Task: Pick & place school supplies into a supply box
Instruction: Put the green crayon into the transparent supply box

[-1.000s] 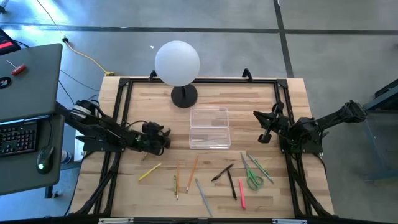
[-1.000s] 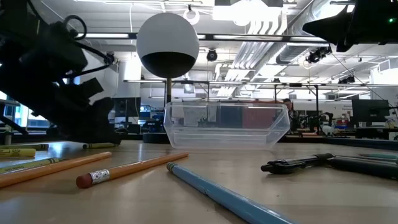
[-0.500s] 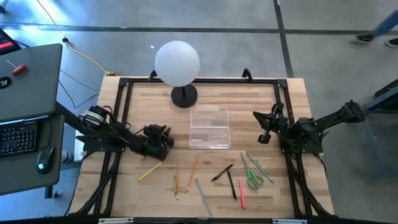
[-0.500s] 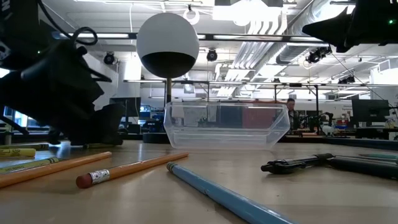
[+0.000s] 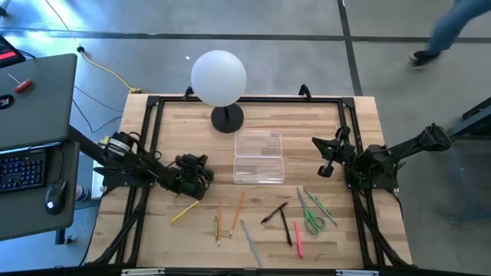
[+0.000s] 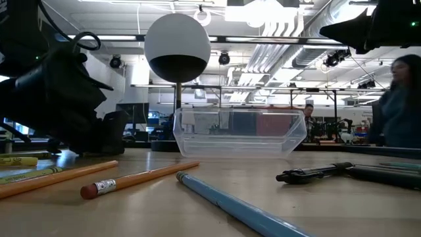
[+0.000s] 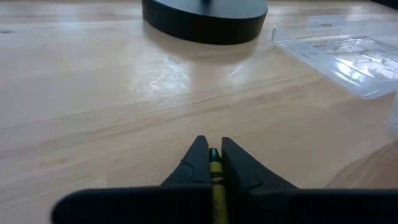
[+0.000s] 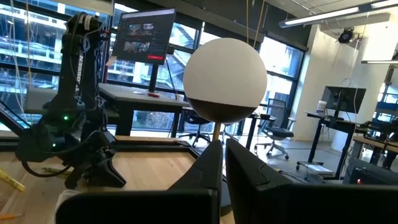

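My left gripper (image 7: 211, 163) pinches a yellow-green pencil (image 7: 215, 177) near its tip; if lifted now, it could pivot and slip out.

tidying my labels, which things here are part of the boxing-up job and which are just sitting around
Part of the job:
- clear supply box
- yellow pencil, pinched in the left gripper
- orange pencils
- green scissors
- red pen

Just sitting around:
- white globe lamp
- keyboard
- right gripper, shut, idle
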`<state>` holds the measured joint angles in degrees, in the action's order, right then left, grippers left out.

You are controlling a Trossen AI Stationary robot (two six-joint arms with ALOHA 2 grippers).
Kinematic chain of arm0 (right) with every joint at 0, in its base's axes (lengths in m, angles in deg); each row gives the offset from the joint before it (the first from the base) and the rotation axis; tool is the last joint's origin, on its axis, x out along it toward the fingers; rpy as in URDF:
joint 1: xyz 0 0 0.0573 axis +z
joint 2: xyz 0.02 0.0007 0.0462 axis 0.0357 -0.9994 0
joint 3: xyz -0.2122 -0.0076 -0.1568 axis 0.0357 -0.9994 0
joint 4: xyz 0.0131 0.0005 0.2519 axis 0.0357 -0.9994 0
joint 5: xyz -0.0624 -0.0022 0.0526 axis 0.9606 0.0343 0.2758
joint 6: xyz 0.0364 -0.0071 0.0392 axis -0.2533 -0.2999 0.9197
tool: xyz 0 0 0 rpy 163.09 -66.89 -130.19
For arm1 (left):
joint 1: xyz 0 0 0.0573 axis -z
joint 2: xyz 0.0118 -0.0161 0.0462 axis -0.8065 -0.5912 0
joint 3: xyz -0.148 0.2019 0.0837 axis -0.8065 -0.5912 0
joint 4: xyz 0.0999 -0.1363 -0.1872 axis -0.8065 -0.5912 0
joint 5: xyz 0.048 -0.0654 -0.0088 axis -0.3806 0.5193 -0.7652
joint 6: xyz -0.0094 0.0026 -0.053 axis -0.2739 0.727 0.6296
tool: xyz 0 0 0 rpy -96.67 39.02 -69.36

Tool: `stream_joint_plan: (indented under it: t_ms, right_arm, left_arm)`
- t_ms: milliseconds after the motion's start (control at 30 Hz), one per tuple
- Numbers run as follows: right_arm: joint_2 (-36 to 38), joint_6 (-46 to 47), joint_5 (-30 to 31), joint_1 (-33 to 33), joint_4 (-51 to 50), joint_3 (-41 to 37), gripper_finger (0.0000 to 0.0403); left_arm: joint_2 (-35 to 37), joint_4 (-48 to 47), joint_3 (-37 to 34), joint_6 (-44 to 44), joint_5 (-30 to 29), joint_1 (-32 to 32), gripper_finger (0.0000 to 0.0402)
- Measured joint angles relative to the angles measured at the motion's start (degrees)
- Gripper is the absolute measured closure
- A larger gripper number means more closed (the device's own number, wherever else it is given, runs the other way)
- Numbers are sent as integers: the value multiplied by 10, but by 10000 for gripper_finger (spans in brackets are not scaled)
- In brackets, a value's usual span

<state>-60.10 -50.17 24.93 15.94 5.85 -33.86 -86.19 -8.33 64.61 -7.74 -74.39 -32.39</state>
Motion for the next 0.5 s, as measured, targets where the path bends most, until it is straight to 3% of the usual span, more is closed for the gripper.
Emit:
stream_joint_plan:
  t_ms: [300, 500]
  right_arm:
    - [0, 0, 0, 0, 0, 0, 402]
    - [0, 0, 0, 0, 0, 0, 402]
  left_arm:
    - [64, -1, -1, -22, 30, 0, 365]
    - [163, 24, 0, -172, 53, 1, 367]
